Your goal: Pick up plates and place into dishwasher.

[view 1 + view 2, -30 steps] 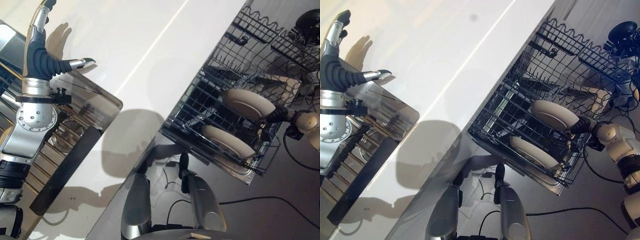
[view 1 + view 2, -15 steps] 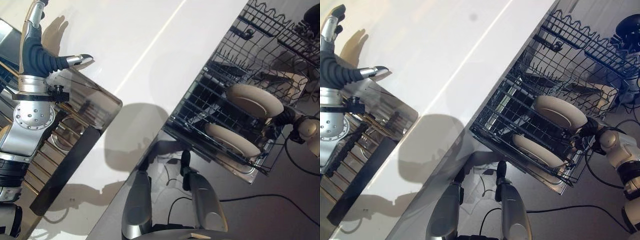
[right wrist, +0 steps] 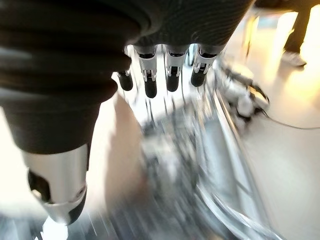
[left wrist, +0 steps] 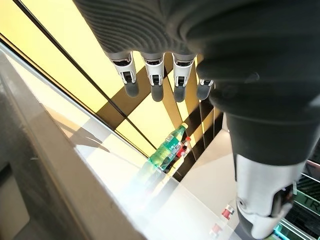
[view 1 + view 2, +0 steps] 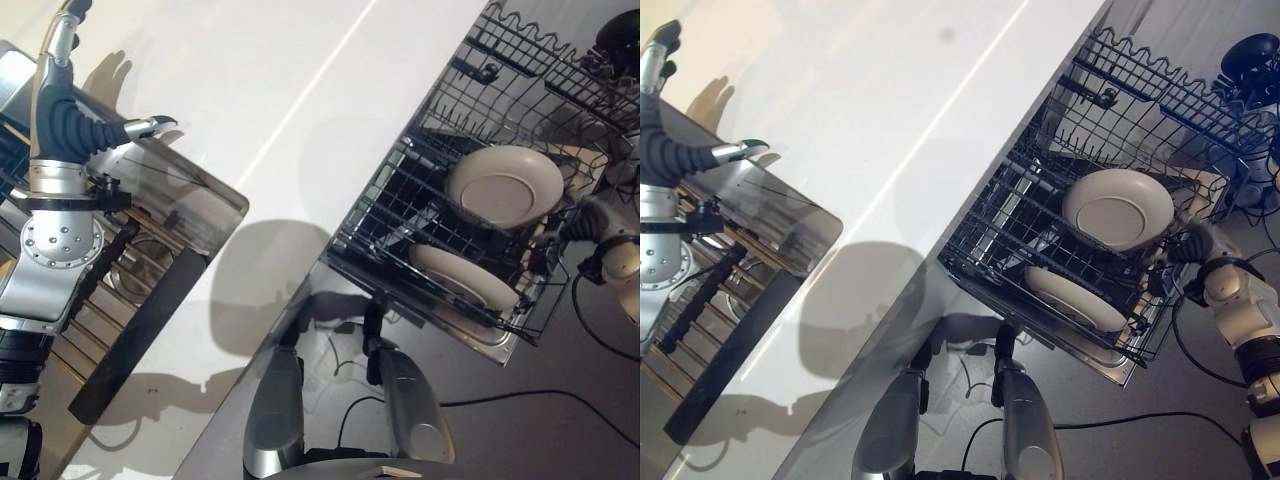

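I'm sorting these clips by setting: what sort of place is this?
Probably a kitchen or a kitchen mock-up: a white countertop, a pulled-out dishwasher rack holding two plates, and a sink set into the counter.

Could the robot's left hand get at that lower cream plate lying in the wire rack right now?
Probably not. The left robot hand is raised over the white counter, far across from the black wire dishwasher rack. The lower round cream plate lies by the right robot hand instead.
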